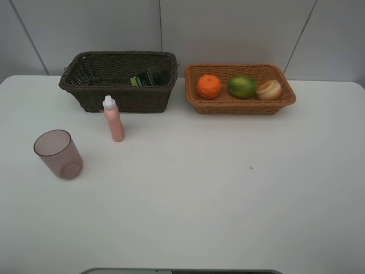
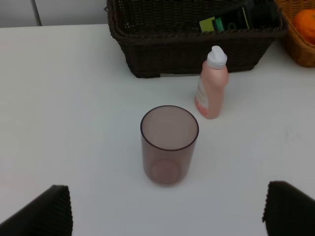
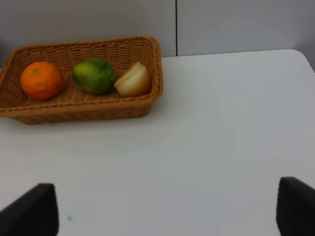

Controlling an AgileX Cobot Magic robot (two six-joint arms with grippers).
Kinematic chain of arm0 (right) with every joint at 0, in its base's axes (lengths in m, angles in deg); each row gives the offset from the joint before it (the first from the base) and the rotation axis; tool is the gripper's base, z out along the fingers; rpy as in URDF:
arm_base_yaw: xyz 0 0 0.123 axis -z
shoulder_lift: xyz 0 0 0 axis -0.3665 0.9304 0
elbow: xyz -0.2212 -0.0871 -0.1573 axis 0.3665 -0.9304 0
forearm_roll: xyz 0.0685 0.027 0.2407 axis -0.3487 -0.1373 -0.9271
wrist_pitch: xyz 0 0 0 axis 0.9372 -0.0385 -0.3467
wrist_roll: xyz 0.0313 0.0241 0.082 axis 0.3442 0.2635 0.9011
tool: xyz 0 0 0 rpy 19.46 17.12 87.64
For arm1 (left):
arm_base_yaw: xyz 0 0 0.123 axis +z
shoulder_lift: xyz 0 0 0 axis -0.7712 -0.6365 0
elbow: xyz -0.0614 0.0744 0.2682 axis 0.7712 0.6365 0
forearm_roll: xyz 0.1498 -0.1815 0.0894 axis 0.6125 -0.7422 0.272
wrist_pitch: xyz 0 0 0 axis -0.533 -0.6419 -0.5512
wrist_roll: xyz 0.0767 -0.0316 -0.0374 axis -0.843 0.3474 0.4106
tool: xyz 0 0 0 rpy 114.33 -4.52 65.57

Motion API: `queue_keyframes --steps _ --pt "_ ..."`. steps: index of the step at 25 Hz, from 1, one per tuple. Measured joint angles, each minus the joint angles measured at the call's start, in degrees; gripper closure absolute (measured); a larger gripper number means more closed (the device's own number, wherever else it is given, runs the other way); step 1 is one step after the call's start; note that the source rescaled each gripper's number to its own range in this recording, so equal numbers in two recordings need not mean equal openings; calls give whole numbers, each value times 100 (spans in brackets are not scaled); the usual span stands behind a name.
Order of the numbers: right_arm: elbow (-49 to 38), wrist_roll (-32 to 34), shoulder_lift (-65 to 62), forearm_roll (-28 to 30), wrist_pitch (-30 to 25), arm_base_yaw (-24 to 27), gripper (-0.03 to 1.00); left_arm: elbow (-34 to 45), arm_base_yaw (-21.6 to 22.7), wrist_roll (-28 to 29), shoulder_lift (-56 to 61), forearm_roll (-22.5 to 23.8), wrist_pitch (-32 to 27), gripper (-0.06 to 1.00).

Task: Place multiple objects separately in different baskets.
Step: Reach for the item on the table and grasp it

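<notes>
Wicker up top in the overhead shot: dark brown basket (image 1: 122, 97) in the upper left with the dark green pump bottle (image 1: 149, 77) lying down inside. The orange-tan basket (image 1: 239, 105) sits just beside it, right of centre, holding the orange (image 1: 209, 87), green fruit (image 1: 242, 86) and pale yellow piece (image 1: 269, 89) in a row. The slim pink bottle (image 1: 114, 121) stands upright on the table, just in front of the dark basket. The translucent pink cup (image 1: 59, 154) is upright too, empty, over at middle left and apart from the bottle. On the wrist cams, the left gripper (image 2: 165, 211) has its fingers (image 2: 42, 214) spread wide, with the cup straight ahead in line with the gap, not touching either one. The right gripper (image 3: 162, 209) is also spread wide with only bare table between the tips, the fruit basket well ahead of it. The table (image 1: 228, 188) is plain white, with grey wall panels (image 1: 228, 28) behind.
</notes>
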Motion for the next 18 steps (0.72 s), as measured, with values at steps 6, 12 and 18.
queue_keyframes --steps 6,12,18 --pt "0 0 0 0 -67 0 10 0 0 0 0 0 0 -6" --pt "0 0 -291 0 -137 0 10 0 0 0 0 0 0 -6" --pt "0 0 -747 0 -139 0 10 0 0 0 0 0 0 -6"
